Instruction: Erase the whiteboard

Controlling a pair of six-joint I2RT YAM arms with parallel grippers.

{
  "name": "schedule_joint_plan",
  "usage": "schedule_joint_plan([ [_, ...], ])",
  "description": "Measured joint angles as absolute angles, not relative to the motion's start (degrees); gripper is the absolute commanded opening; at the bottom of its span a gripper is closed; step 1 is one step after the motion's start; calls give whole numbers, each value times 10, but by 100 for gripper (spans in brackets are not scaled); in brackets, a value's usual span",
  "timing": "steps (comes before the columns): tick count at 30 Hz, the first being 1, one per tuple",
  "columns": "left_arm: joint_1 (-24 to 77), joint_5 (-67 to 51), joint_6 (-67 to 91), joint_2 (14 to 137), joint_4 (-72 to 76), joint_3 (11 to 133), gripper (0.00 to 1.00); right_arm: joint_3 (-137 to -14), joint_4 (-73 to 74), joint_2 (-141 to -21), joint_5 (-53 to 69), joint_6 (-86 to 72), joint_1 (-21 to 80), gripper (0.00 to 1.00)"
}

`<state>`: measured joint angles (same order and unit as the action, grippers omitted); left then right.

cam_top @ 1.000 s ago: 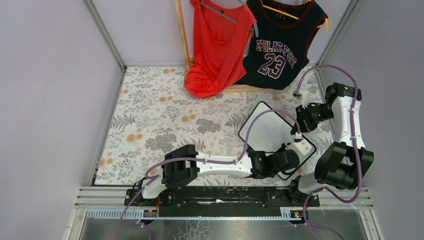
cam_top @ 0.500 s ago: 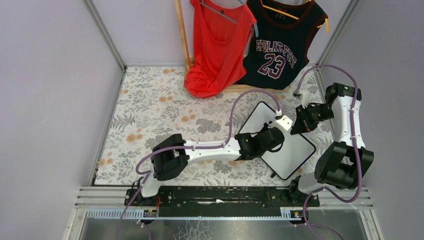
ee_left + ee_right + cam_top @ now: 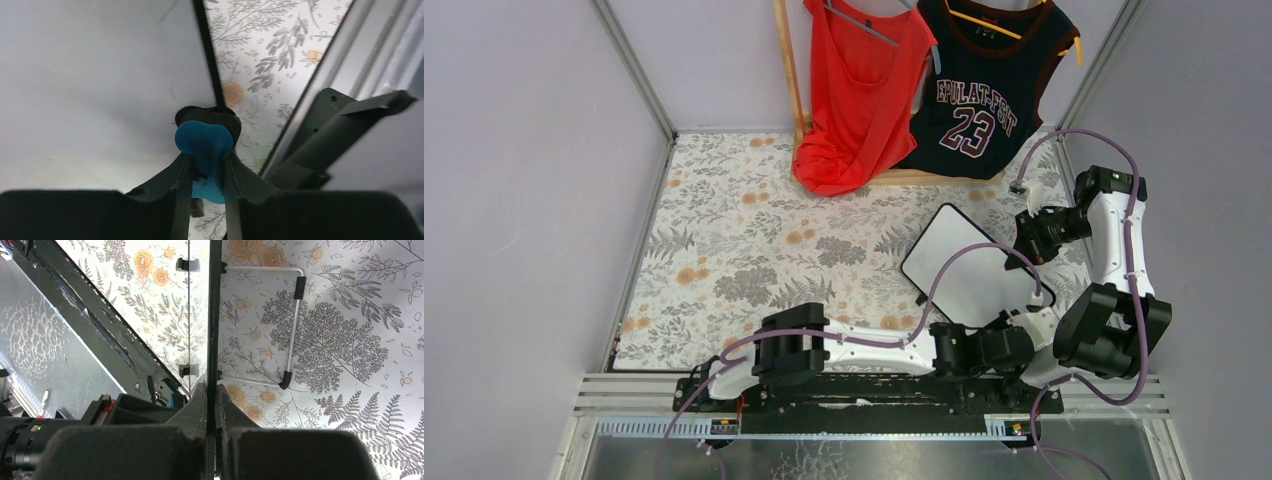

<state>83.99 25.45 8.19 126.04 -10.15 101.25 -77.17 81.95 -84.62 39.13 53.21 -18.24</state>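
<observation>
The whiteboard (image 3: 964, 265) stands tilted on the floral cloth at the right, white with a thin black frame; no red writing shows on its face. My right gripper (image 3: 1030, 238) is shut on the board's far right edge, and the right wrist view shows the frame (image 3: 214, 315) edge-on between my fingers. My left gripper (image 3: 1034, 327) is at the board's near corner, shut on a blue eraser (image 3: 204, 142) whose black pad (image 3: 186, 115) meets the board face (image 3: 100, 75) beside the frame.
A red top (image 3: 864, 90) and a dark jersey numbered 23 (image 3: 984, 95) hang on a wooden rack (image 3: 788, 70) at the back. The board's wire stand (image 3: 295, 315) rests on the cloth. An aluminium rail (image 3: 325, 75) runs along the near edge.
My left gripper swept the eraser from the board's near right part up to its middle, then back down to the near corner. The right gripper stayed clamped on the board.
</observation>
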Motion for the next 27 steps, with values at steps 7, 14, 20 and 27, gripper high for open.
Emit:
schedule_joint_plan([
  [7,847,250,70,1276,-102,1050,0,-771,820,-846,392,532,-182,0],
  [14,839,256,54,1287,-102,1067,0,-770,818,-846,392,533,-183,0],
  [20,832,252,53,1287,-94,1060,0,-769,813,-846,391,534,-183,0],
  [27,807,251,49,1256,-84,1013,0,-769,809,-846,392,534,-183,0],
])
